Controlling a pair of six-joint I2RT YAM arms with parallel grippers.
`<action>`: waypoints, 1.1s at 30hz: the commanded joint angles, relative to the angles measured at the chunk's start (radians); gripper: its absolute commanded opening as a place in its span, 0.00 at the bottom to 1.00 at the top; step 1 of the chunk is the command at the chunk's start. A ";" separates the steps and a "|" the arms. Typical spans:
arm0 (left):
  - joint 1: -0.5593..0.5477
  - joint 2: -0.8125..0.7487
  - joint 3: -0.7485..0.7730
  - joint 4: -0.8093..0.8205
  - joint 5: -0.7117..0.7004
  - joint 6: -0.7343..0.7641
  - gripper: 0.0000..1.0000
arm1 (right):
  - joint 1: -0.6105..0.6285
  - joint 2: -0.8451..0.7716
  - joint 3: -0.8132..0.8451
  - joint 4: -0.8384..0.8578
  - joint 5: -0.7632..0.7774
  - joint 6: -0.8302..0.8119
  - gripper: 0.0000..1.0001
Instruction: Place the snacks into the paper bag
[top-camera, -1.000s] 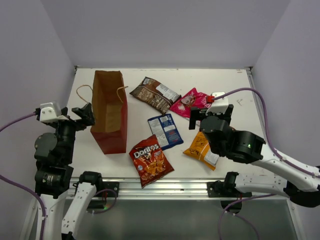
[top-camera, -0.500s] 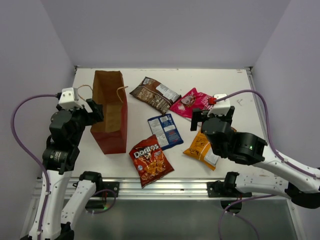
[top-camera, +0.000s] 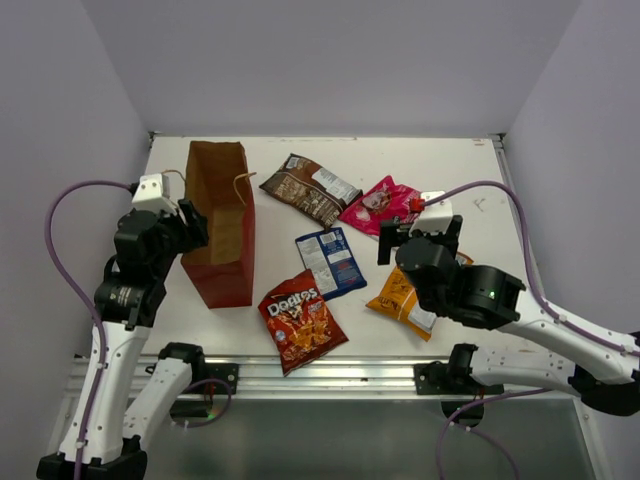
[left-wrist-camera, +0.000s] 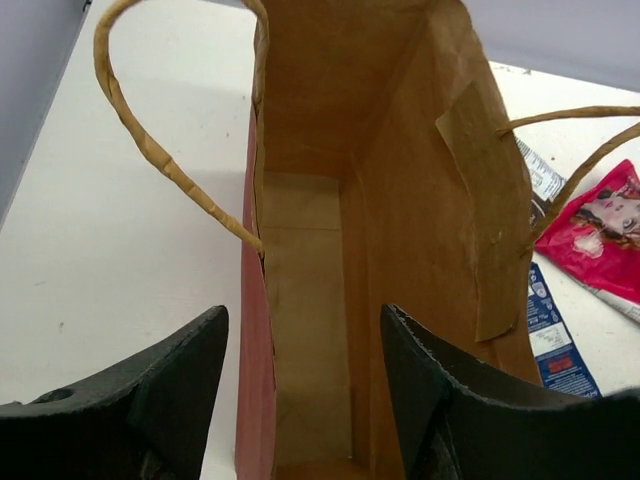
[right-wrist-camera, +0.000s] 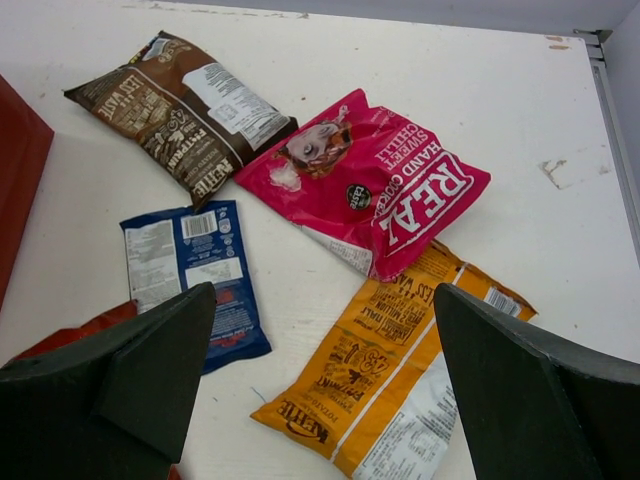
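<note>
desk (top-camera: 470, 180): white, carries every item.
paper bag (top-camera: 220, 230): upright at left, mouth open, empty inside; all snacks lie outside it.
left hand (top-camera: 190, 226): fingers apart, straddling the bag's left wall just beside a string handle (left-wrist-camera: 150, 150). advice: pinch the wall only, leave the string free, do not pull the mouth narrow.
right hand (right-wrist-camera: 325, 305): wide, holding nothing, above the packets. advice: come straight down on one packet, grip across a crinkled edge.
dark brown packet (top-camera: 310, 188): far, nearest the bag.
doritos packet (top-camera: 300, 320): near edge.
orange-yellow packet (top-camera: 400, 297): its top tucked under the pink packet (top-camera: 378, 205); likely lift pink first.
blue-and-white packet (top-camera: 330, 262): centre.
</note>
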 joint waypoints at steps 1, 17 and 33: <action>-0.002 0.002 -0.013 -0.020 -0.020 -0.011 0.66 | 0.002 -0.018 -0.010 0.015 0.011 0.038 0.94; -0.002 -0.008 -0.052 0.017 0.003 0.001 0.13 | -0.205 0.155 -0.074 0.214 -0.280 -0.053 0.80; -0.002 -0.018 -0.065 0.052 0.009 0.033 0.12 | -0.432 0.905 0.323 0.607 -0.638 -0.321 0.99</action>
